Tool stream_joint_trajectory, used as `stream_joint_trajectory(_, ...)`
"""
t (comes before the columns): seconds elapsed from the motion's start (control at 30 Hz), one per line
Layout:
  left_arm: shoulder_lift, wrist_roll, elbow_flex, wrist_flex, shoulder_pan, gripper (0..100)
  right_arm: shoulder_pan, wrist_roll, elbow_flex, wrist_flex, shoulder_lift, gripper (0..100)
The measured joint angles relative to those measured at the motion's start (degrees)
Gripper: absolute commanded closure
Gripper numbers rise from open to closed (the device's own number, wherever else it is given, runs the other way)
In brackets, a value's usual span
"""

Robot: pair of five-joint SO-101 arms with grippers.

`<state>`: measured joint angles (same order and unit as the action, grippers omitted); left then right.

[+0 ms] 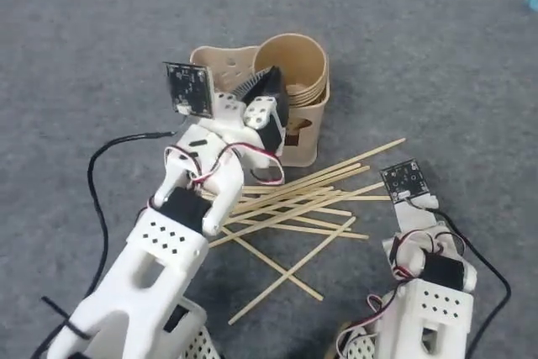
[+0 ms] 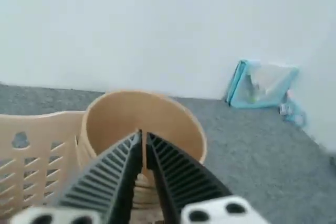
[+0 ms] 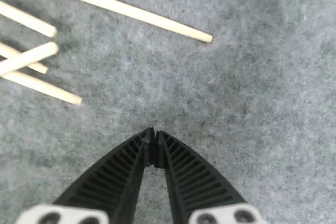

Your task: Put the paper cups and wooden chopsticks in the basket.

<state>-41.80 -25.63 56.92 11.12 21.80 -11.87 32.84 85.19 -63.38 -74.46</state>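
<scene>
The wooden chopsticks point(image 1: 307, 195) lie sideways just left of the right end effector point(image 3: 154, 132), which is pressed together.

I note my left arm point(image 1: 189, 208) covers part of the basket point(image 1: 313, 115) and the ends of several chopsticks point(image 1: 311, 191). In the right wrist view, chopsticks run off the frame edge.

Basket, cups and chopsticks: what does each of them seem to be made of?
Basket: probably moulded plastic, beige and matte; its walls have neat cut-out holes.
Cups: apparently paper, tan and matte; thin walls with a rolled rim, nested in one stack.
Chopsticks: likely wood or bamboo, pale and unvarnished; thin straight sticks with blunt ends, no shine.
</scene>
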Motion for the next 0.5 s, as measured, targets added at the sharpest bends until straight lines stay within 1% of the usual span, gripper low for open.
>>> stream_joint_trajectory(0.17, -0.44, 0.0, 0.44, -0.26, 0.0, 99, 0.0, 0.0, 0.0, 0.0, 0.0, 99.1)
stream_joint_trajectory(0.23, -1.85, 0.0, 0.0, 0.09, -1.58, 99, 0.0, 0.0, 0.0, 0.0, 0.0, 99.1)
stream_joint_trajectory(0.37, -8.7, -0.26, -2.29, 0.79, -7.82, 99, 0.0, 0.0, 0.0, 0.0, 0.0, 99.1)
stream_joint_trajectory(0.43, -14.24, -0.26, -4.22, 3.69, -12.22, 99, 0.0, 0.0, 0.0, 0.0, 0.0, 99.1)
stream_joint_trajectory(0.5, -20.4, -0.26, -5.71, 8.35, -16.62, 99, 0.0, 0.0, 0.0, 0.0, 0.0, 99.1)
